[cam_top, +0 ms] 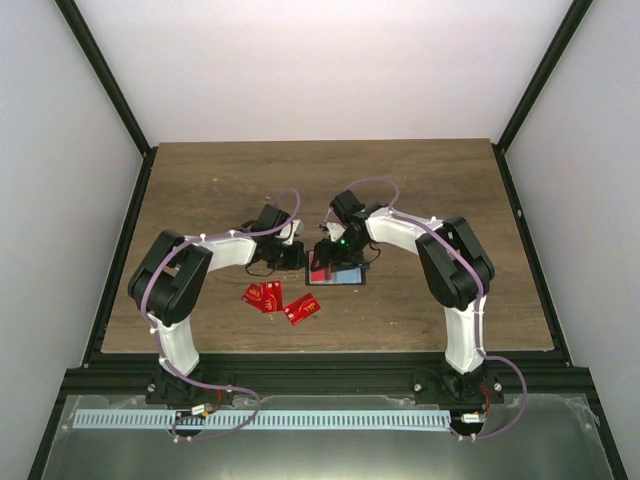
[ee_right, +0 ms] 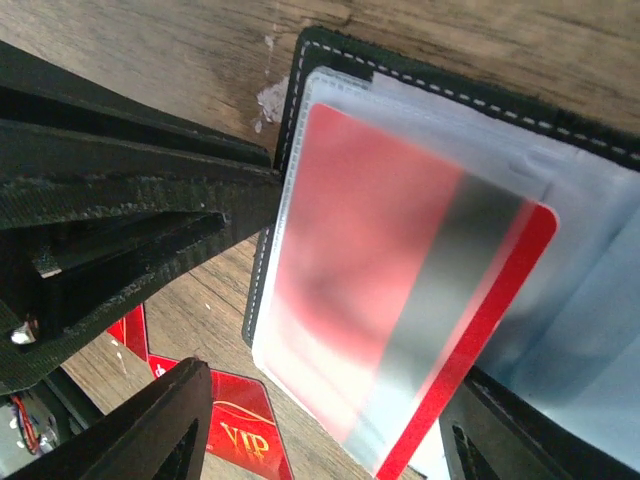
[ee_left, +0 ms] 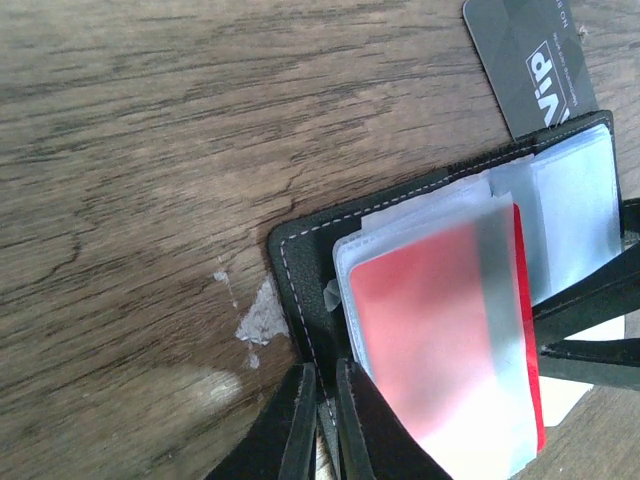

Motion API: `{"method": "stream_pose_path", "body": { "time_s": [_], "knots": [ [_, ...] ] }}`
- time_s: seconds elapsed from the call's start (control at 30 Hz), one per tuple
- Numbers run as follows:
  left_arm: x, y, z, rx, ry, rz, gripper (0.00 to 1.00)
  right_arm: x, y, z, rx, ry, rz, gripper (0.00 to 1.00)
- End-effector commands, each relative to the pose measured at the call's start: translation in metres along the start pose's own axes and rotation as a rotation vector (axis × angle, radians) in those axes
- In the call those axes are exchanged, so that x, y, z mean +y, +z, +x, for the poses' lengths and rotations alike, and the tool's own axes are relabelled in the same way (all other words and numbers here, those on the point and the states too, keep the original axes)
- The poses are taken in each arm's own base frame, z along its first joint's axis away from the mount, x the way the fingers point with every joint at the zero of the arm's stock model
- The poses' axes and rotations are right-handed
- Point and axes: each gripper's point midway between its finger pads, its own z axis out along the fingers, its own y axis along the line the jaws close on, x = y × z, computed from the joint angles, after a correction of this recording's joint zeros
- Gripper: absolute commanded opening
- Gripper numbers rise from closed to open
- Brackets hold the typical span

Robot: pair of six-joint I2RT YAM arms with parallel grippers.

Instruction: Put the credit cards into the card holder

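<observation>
Holder (ee_left: pixel 300 290) open flat on table (cam_top: pixel 200 180), red card (ee_left: pixel 440 340) part-way into clear sleeve (ee_left: pixel 420 222). Left gripper (ee_left: pixel 325 425) pinched tight on holder's edge; right gripper (ee_right: pixel 325 400) spread astride card, gripping nothing. Risks: jamming of card corner, buckling of sleeve under skewed push; sliding of holder on loss of clamp.

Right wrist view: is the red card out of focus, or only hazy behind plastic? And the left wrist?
Right wrist: red card hazy behind its frosted sleeve, card holder stitching sharp. Left wrist: same haze, yet grey card print is readable.
</observation>
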Motion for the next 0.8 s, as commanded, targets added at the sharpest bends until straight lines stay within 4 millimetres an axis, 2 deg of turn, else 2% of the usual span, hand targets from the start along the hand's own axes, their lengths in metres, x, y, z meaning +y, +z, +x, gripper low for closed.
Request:
{"method": "stream_pose_path", "body": {
  "time_s": [0.0, 0.27, 0.4, 0.53, 0.7, 0.77],
  "knots": [
    [-0.011, -0.011, -0.010, -0.037, 0.023, -0.002, 0.09, 0.012, -0.018, -0.009, -0.038, -0.047, 0.032, 0.66],
    [-0.014, -0.027, -0.011, -0.061, 0.023, -0.017, 0.11, 0.021, -0.042, -0.012, -0.081, -0.074, 0.059, 0.74],
    [-0.013, -0.034, -0.001, -0.055, 0.022, -0.032, 0.11, 0.029, -0.054, -0.004, -0.112, -0.065, 0.033, 0.76],
    [-0.010, -0.035, 0.023, -0.031, 0.016, -0.053, 0.11, 0.044, -0.066, 0.019, -0.166, -0.028, -0.056, 0.77],
    [-0.005, -0.031, 0.053, 0.010, 0.011, -0.078, 0.11, 0.064, -0.054, 0.066, -0.168, 0.044, -0.127, 0.77],
    [-0.002, -0.029, 0.066, 0.027, 0.009, -0.093, 0.11, 0.065, -0.049, 0.083, -0.166, 0.076, -0.115, 0.77]
  ]
}}
